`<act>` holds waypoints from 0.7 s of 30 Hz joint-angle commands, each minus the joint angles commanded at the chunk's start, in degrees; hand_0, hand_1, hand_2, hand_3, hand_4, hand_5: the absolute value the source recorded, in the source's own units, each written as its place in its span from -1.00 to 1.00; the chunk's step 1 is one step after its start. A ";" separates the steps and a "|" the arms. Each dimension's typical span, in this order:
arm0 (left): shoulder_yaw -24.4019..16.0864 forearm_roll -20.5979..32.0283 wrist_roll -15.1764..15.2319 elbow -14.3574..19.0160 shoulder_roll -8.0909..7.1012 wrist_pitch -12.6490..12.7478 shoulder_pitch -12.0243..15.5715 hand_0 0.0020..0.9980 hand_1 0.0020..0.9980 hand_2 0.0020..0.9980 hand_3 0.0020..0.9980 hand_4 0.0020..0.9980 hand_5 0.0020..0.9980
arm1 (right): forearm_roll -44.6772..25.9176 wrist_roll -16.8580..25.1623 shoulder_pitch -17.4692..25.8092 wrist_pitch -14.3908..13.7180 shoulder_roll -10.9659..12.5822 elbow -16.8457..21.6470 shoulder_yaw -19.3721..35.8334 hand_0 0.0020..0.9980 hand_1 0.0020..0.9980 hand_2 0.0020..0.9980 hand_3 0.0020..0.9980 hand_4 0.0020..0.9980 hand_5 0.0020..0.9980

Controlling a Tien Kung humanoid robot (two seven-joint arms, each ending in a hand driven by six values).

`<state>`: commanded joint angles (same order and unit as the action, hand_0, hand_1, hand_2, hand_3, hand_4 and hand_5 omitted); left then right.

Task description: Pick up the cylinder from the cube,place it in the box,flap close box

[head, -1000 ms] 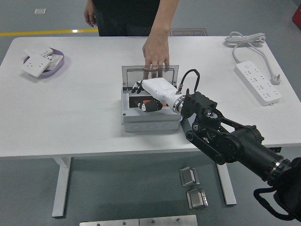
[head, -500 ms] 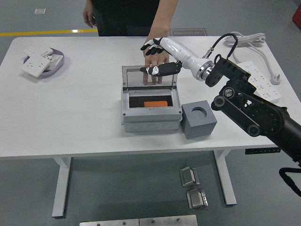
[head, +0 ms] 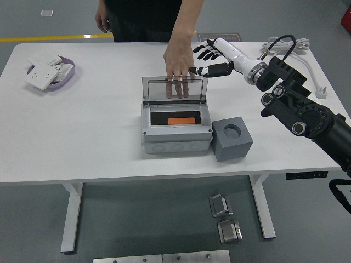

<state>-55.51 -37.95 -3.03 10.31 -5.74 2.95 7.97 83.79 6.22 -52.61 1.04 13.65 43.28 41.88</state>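
White table [head: 82,142]: open box [head: 176,131] holds orange cylinder [head: 181,120].

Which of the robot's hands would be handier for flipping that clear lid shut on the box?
The right one. The right robot hand hovers open just behind the upright lid, beside the person's hand holding it. The orange piece already lies in the box. No left arm is in view.

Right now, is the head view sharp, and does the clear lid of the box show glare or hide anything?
Head view: lighting even, shadows soft, no blur on the right hand. The lid of the box is clear with little glare; the person's hand shows through it, fingertips darkened. The orange cylinder inside is sharp.
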 joint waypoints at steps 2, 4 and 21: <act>0.06 0.05 0.02 0.00 0.04 0.00 0.03 0.17 0.26 0.22 0.24 0.31 -0.67 | -0.10 -0.03 0.65 -0.09 0.10 0.07 -0.41 0.47 0.35 0.37 0.44 0.67 -0.20; -0.01 -0.01 0.05 0.00 0.06 0.00 0.01 0.17 0.26 0.22 0.24 0.31 -0.67 | -0.18 -0.11 1.30 -0.23 0.22 0.69 -0.85 0.47 0.35 0.37 0.44 0.67 -0.20; -0.27 -0.24 0.50 0.00 0.33 -0.18 0.06 0.17 0.26 0.22 0.24 0.32 -0.68 | 1.57 -1.32 7.09 -1.29 3.64 15.86 -5.21 0.47 0.33 0.37 0.43 0.64 -0.19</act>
<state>-55.78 -38.19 -2.53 10.31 -5.41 2.77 8.04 85.36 4.91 -45.52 -0.25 17.29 59.14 36.67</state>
